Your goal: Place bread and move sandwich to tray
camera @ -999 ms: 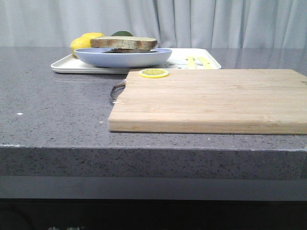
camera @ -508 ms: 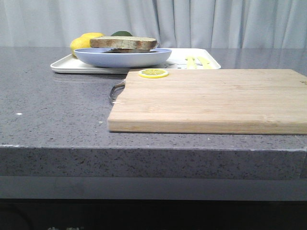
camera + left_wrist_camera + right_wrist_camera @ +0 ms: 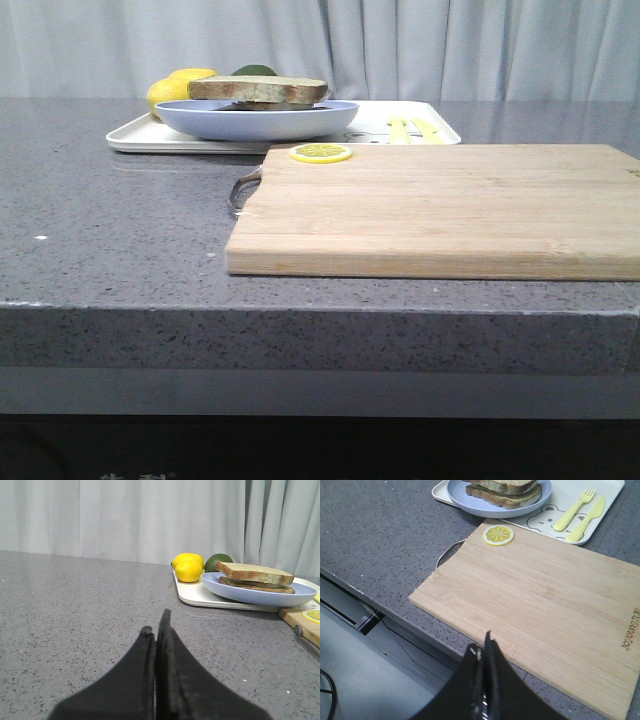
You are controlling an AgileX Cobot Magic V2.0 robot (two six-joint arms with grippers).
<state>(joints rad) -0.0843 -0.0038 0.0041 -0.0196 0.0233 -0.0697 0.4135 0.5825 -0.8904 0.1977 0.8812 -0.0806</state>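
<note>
White tray (image 3: 140,135) holds a blue plate (image 3: 258,120) bearing the stacked sandwich (image 3: 258,91), lemons (image 3: 188,567), avocado (image 3: 218,560), yellow cutlery (image 3: 575,515); left gripper (image 3: 156,630) and right gripper (image 3: 483,650) both closed, empty.

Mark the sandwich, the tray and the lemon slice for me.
sandwich (image 3: 256,573), left wrist view, top slice's crust side.
tray (image 3: 605,502), right wrist view, bare floor beside the cutlery.
lemon slice (image 3: 498,534), right wrist view, its centre.
</note>
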